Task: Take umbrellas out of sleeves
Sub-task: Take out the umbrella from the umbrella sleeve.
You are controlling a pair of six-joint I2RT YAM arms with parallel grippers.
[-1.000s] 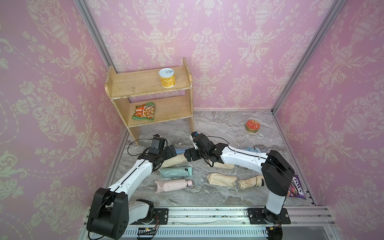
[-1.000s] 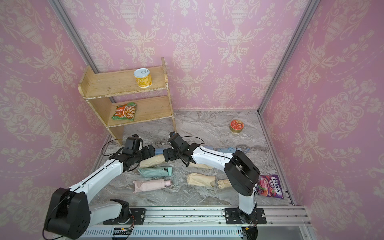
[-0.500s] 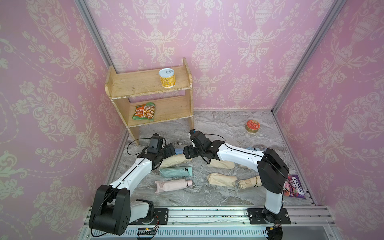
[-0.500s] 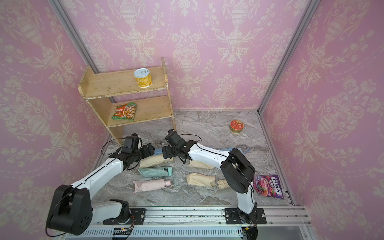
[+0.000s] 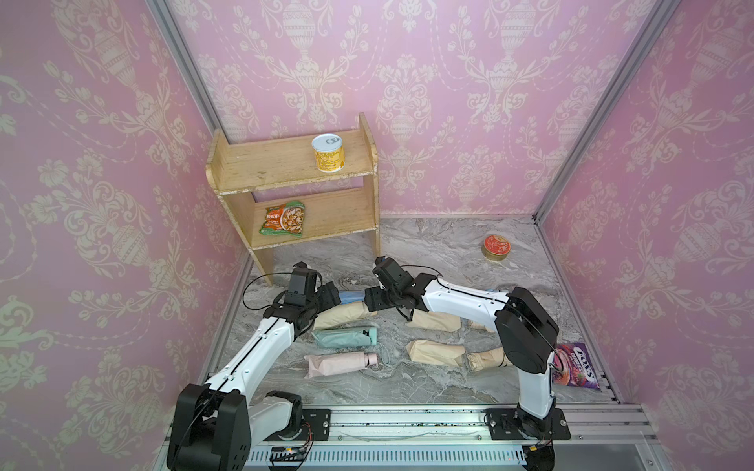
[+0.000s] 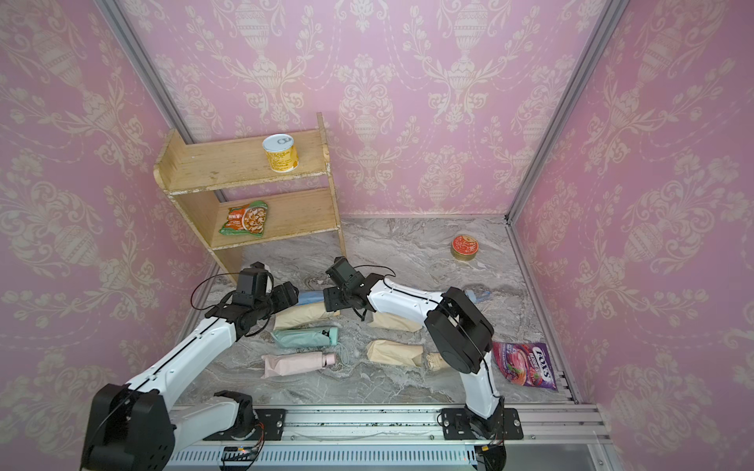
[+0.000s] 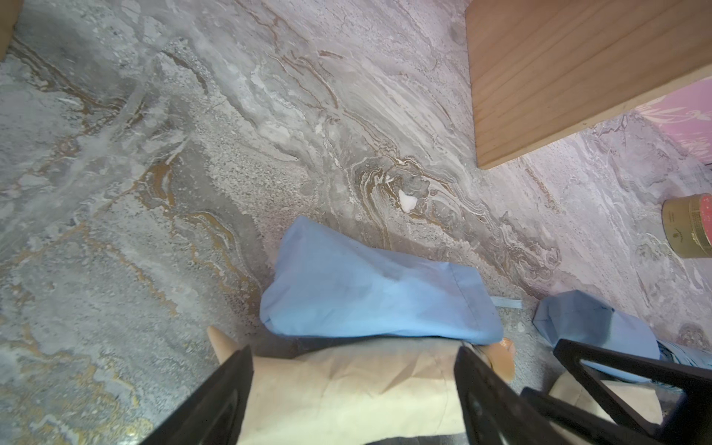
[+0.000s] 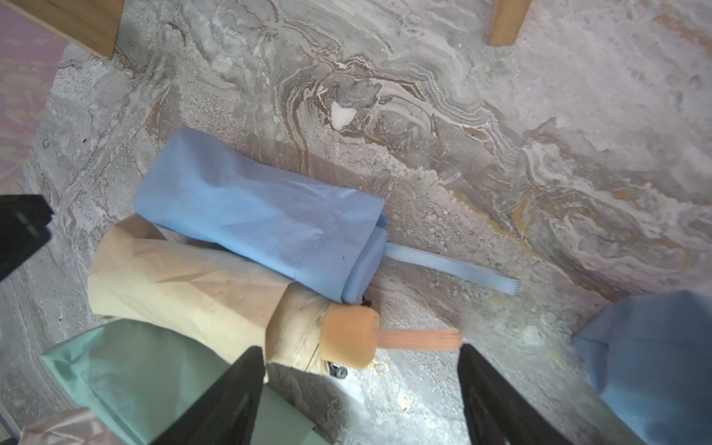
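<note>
A beige sleeve holding an umbrella lies between my two grippers, with a light blue sleeve just behind it. My left gripper is open and straddles the closed end of the beige sleeve. My right gripper is open too. The umbrella's tan handle and strap stick out of the sleeve just ahead of its fingers. The light blue sleeve rests against the beige one. A mint sleeve lies on the near side.
Mint and pink sleeved umbrellas lie nearer the front, beige ones to the right. A wooden shelf with a yellow can stands at the back left. A red tin and a purple candy bag sit right.
My right gripper has come down a little, while my left has risen slightly and shifted left. Their jaws have narrowed a little.
</note>
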